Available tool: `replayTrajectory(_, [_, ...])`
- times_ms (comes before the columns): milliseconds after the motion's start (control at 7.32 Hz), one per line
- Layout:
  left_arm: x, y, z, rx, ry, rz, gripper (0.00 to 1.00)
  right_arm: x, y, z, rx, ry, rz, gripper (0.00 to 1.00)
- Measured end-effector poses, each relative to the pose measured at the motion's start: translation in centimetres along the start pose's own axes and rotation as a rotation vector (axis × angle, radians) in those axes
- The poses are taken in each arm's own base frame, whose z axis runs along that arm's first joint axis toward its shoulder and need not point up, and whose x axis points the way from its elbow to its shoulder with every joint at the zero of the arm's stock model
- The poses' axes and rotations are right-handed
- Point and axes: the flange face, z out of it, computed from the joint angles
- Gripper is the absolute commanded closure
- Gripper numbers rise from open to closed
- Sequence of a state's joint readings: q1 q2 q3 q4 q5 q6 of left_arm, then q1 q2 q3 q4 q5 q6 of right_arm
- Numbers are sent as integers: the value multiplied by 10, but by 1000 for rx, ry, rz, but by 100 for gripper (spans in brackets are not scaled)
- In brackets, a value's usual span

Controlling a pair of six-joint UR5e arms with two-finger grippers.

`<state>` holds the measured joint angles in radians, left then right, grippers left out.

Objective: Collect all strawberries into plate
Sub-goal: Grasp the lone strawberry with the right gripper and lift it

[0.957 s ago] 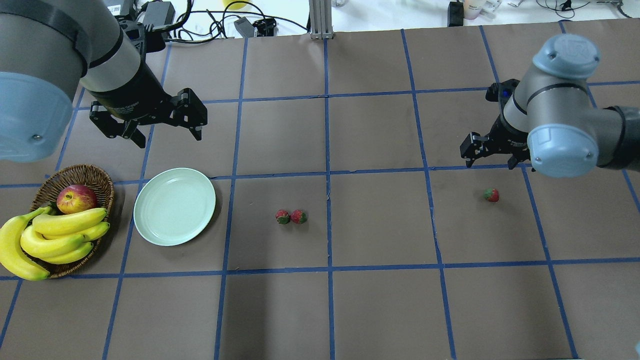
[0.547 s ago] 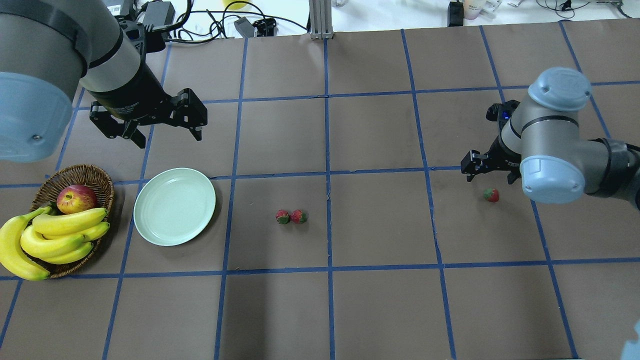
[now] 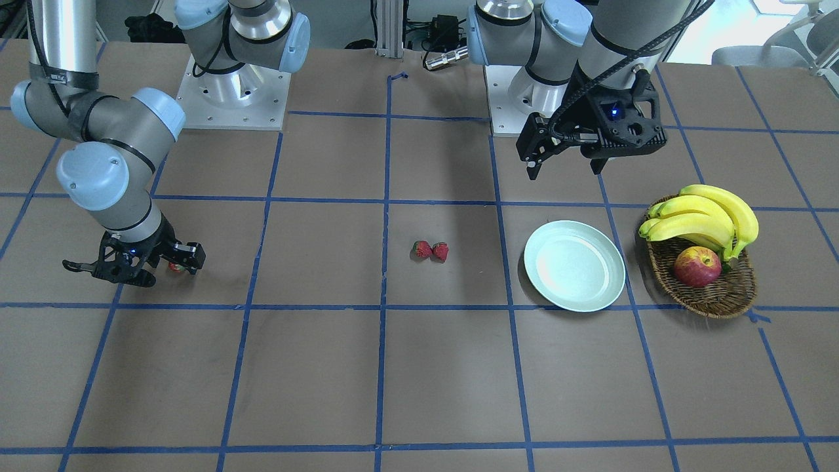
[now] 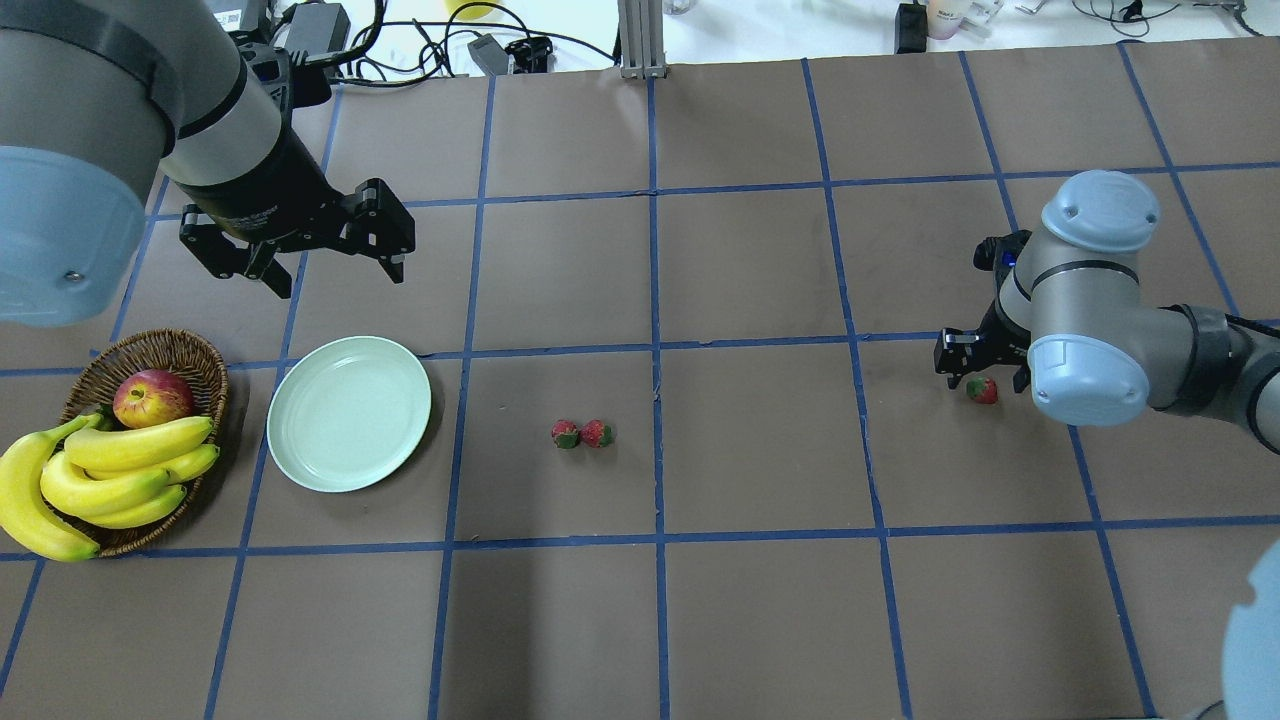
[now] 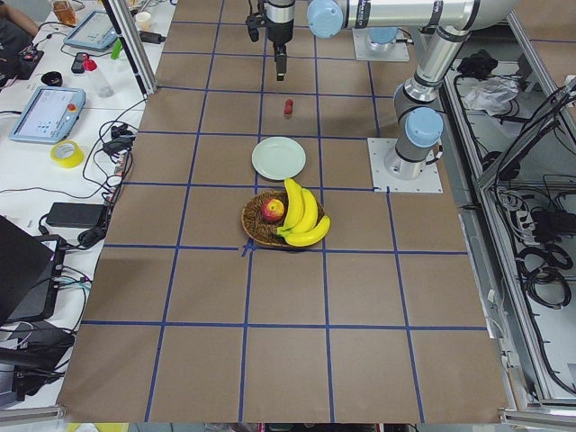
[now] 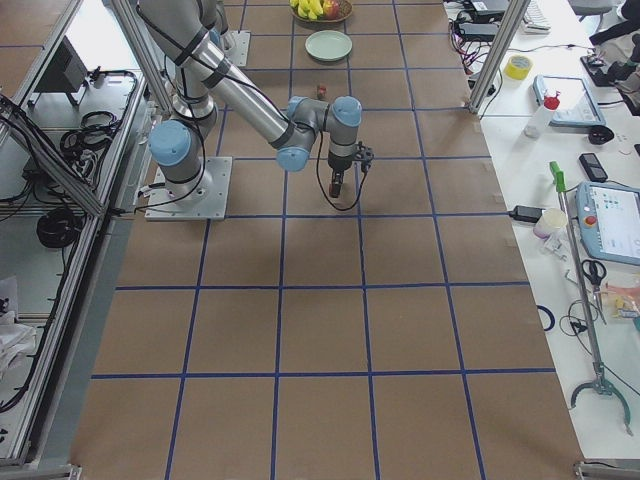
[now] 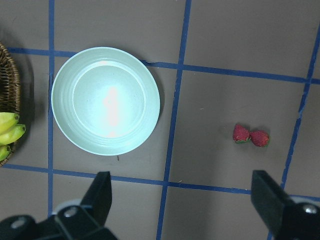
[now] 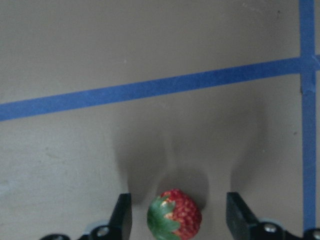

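Note:
One strawberry (image 8: 174, 216) lies on the brown table between the two fingers of my right gripper (image 8: 179, 220), which is open and low over it; the fingers do not touch it. The same strawberry (image 4: 983, 390) shows at the right of the overhead view under the right gripper (image 4: 982, 372). Two more strawberries (image 4: 566, 434) (image 4: 598, 433) lie side by side mid-table. The pale mint plate (image 4: 349, 413) sits empty to their left. My left gripper (image 4: 338, 275) hangs open above the table just beyond the plate, holding nothing.
A wicker basket (image 4: 170, 345) with a bunch of bananas (image 4: 110, 470) and a red-yellow apple (image 4: 152, 397) stands left of the plate, close to its rim. Blue tape lines grid the table. Cables and boxes lie past the far edge.
The right arm has come down and nearer, bringing its open gripper from beyond the strawberry to around it. The left arm, plate and other strawberries have not moved.

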<state>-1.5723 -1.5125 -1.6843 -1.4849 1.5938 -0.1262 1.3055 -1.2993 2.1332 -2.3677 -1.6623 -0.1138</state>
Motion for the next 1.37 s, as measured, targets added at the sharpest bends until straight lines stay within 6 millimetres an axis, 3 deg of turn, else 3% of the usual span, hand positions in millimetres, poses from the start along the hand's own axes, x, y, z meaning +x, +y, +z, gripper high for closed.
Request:
replayTrajectory(137, [0,0,0,0,0,0,0,0,3,4,-13,3,-1,48])
replayTrajectory(273, [0,0,0,-1,0,0,0,-1,5,6,-19,1,-1,75])
replayTrajectory(410, [0,0,1,-1,0,0,0,-1,6,6,-19,2,-3,87])
replayTrajectory(957, [0,0,1,-2,1,-1,0,-4,1,-11,8,44,-21,91])
replayTrajectory(1094, [0,0,1,-2,2,-1,0,-24,-2,-28,26,62,-60,91])
replayTrajectory(1367, [0,0,1,-2,2,-1,0,-94,-11,-80,21,49,-118,91])
